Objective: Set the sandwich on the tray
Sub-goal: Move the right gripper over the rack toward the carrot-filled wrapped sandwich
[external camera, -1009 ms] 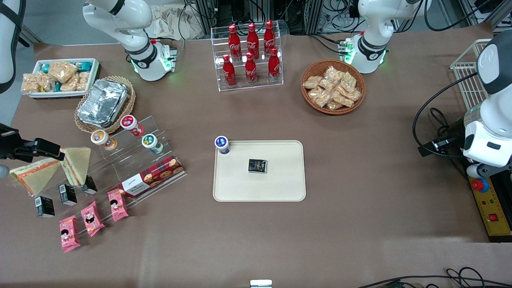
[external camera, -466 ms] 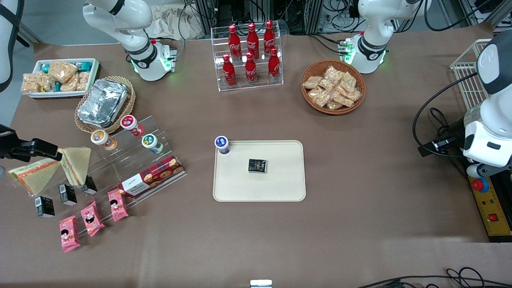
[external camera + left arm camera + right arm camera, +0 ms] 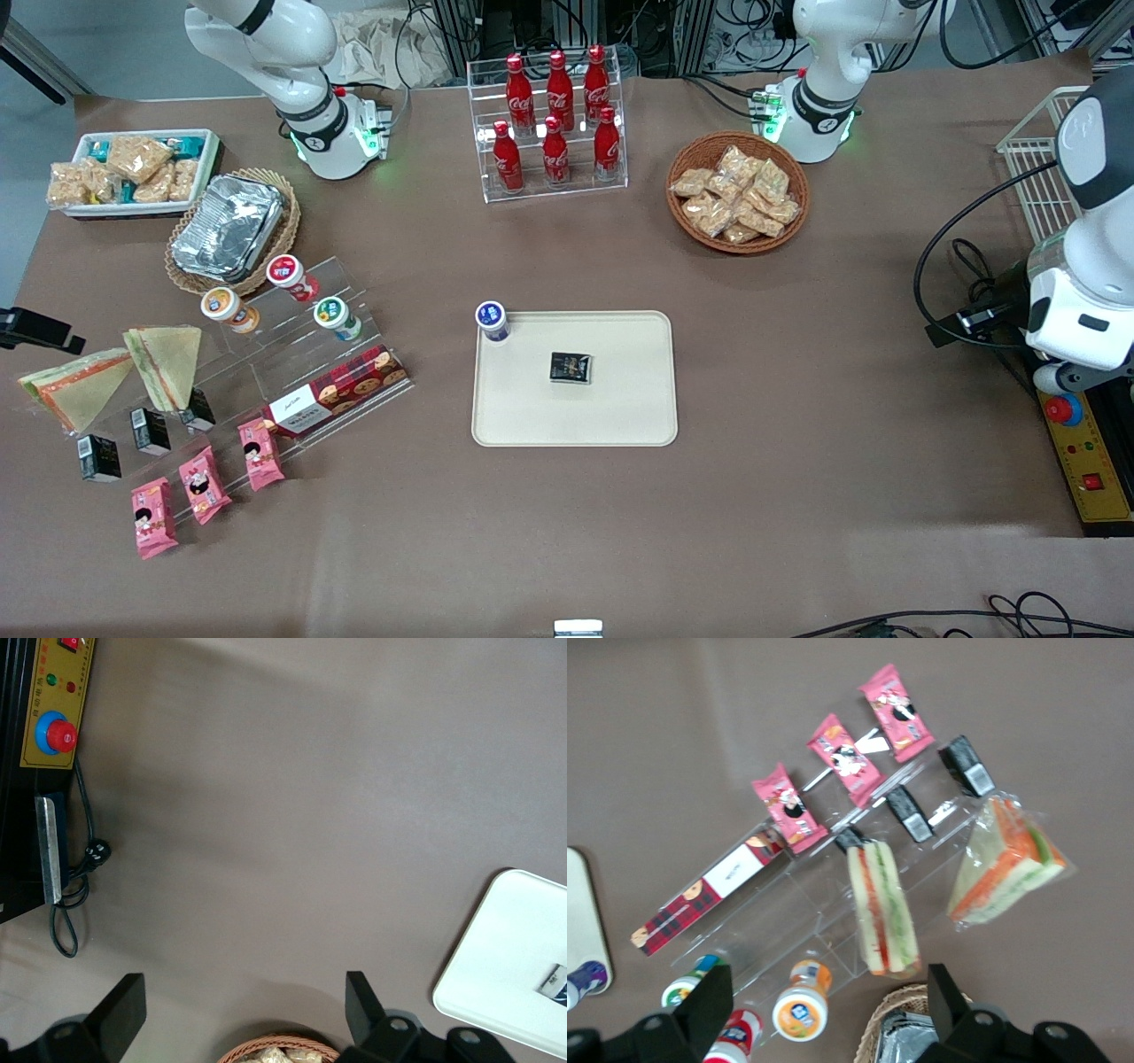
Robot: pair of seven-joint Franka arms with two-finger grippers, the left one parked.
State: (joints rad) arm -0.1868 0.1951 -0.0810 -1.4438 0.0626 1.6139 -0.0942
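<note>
The sandwich (image 3: 75, 390) with the orange-red filling edge leans on the clear stand at the working arm's end; it also shows in the right wrist view (image 3: 1005, 864). A similar sandwich with greenish filling (image 3: 168, 359) leans on the clear stand beside it, and shows in the wrist view too (image 3: 881, 908). The cream tray (image 3: 620, 416) lies mid-table. It holds a small black packet (image 3: 570, 367) and a blue-lidded cup (image 3: 493, 321). My gripper (image 3: 53, 334) (image 3: 824, 1010) is open and empty, raised above the table just farther from the front camera than the sandwich.
A clear stepped stand (image 3: 292, 354) carries small cups, a red cookie box, pink packets and black packets. A foil container in a basket (image 3: 229, 229) and a white snack bin (image 3: 133, 168) stand nearby. A cola bottle rack (image 3: 554, 124) and a snack basket (image 3: 737, 192) stand farther back.
My gripper has pulled back from above the two sandwiches toward the working arm's end of the table, nearly out of the front view. The sandwiches have not moved.
</note>
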